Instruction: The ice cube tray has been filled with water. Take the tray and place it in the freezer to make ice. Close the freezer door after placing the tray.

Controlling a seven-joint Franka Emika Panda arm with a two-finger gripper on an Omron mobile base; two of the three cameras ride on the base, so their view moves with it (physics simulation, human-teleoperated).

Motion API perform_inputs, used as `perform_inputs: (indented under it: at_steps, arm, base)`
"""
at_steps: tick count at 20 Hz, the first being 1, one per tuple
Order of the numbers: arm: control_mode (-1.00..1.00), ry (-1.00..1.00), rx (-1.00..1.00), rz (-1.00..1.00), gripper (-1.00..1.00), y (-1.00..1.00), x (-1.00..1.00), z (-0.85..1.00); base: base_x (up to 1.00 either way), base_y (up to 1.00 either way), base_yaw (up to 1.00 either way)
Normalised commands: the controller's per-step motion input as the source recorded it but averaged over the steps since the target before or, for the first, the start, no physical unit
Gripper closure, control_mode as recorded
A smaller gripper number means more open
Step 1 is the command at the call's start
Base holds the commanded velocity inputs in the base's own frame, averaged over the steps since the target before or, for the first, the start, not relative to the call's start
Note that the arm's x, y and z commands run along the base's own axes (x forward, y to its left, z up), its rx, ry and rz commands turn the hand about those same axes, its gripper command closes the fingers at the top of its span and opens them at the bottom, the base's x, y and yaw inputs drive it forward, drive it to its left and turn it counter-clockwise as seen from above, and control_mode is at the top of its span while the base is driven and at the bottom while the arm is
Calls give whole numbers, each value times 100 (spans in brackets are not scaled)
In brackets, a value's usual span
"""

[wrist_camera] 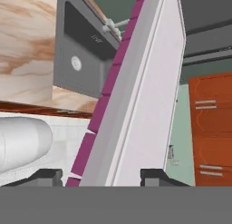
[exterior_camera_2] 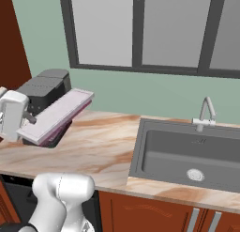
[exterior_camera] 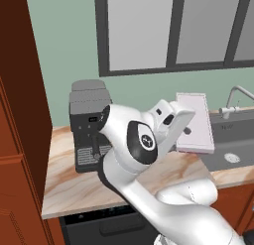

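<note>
1. Fingers first, as seen from the hand view: the two dark tips stand partly closed, one on each side of the ice cube tray, and the gap between them is taken up by the tray's near end. I would call that a clamp on the short end. From the tips the tray runs straight away, pale on its broad face with purple cells showing along the edge. To its left lie the sink and the marbled tabletop.

2. Left base view: the tray sticks out ahead of the hand, lifted off the tabletop and tilted. The coffee machine stands behind and to one side of the hand, well clear of the tray. The arm hides the tips themselves here.

3. Right base view: the tray slopes up and away from the hand, its far end the higher one and its near end at the hand. It hangs above the tabletop, just in front of the coffee machine. I cannot see the tips from this side.

4. Handling, as I judge it: the tray looks stiff, thin and light, but it is said to be full of water, so this slope risks spilling. Held by one end, it could also sag or twist; a level carry and a firm, deep hold on that end seem wise.
</note>
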Motion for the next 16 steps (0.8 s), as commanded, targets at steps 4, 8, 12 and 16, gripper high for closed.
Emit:
perform_inputs:
  at_steps: [4, 8, 12, 16]
  arm:
    - [100, 0, -4, -5, 100, 5, -5, 0]
    - [100, 0, 0, 0, 100, 0, 0, 0]
    - [100, 0, 0, 0, 100, 0, 0, 0]
    - [100, 0, 0, 0, 100, 0, 0, 0]
  base:
    - [-20, 19, -30]
    - [-33, 19, -60]
    - [-36, 14, -72]
    - [-41, 13, -82]
